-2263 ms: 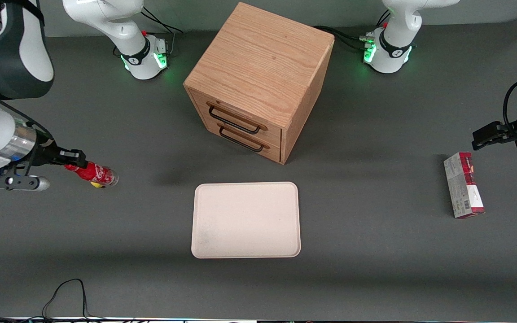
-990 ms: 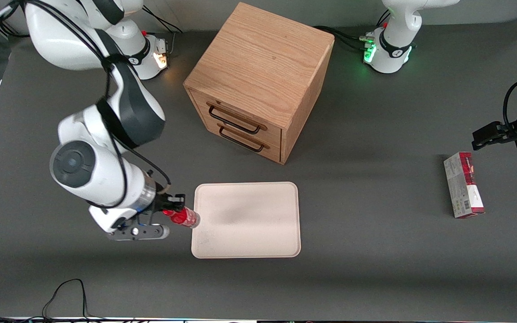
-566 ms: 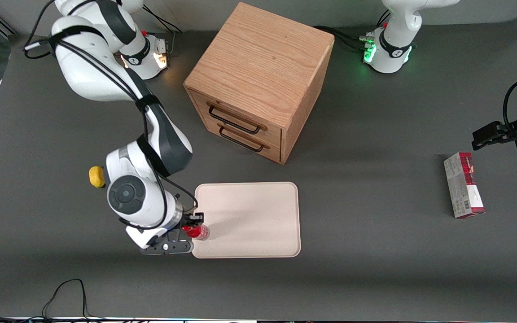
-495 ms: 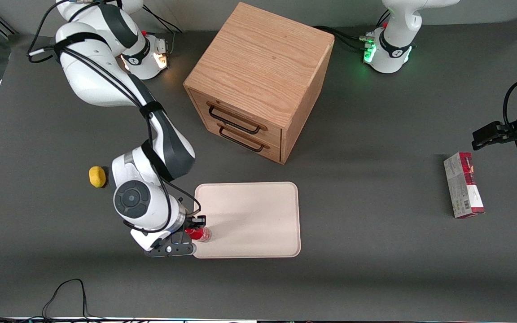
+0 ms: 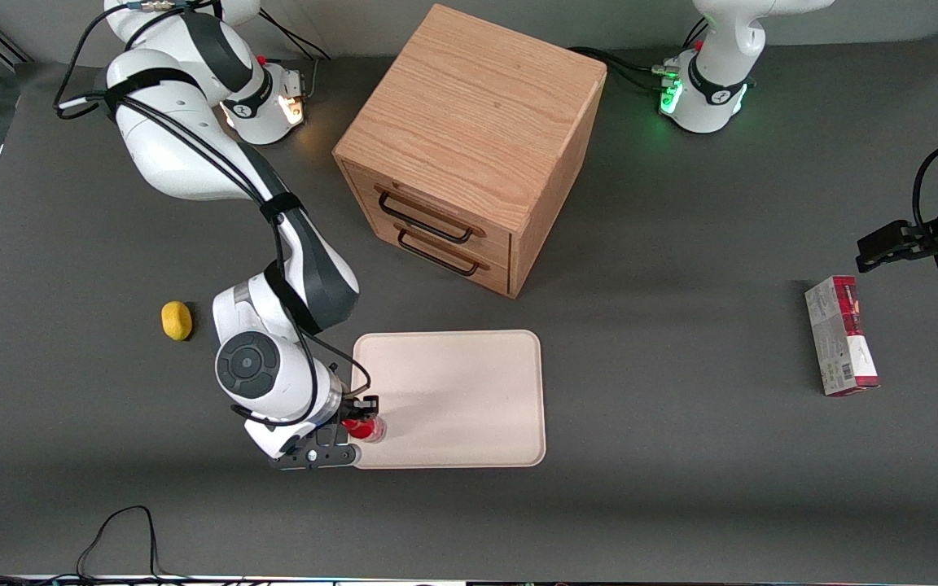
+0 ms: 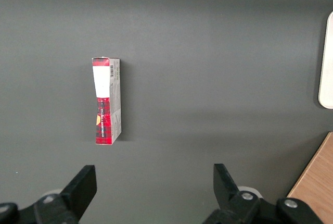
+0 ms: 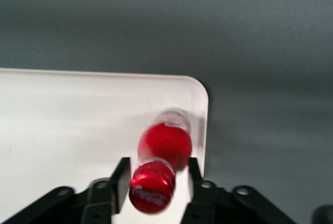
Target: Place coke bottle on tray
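Over the tray's (image 5: 469,391) corner nearest the front camera at the working arm's end, the gripper (image 5: 361,420) is letting go of the coke bottle (image 5: 365,428), its two fingers (image 7: 120,178) opening around the red cap. The bottle stands nearly upright, cap up and clear base down, just inside the tray's low rim. In the right wrist view the bottle (image 7: 165,146) sits close to the rounded corner of the tray (image 7: 78,125), with only a narrow strip of tray between it and the short edge, while a broad bare stretch of tray opens away from the gripper toward the parked arm's end.

A yellow lemon-like object (image 5: 177,321) lies on the dark table (image 5: 681,488) well apart from the gripper, farther from the front camera and toward the working arm's end. The wooden two-drawer cabinet (image 5: 469,146) stands farther from the camera than the tray, apart from it. A red-and-grey carton (image 5: 840,335) lies toward the parked arm's end, well apart from the gripper.
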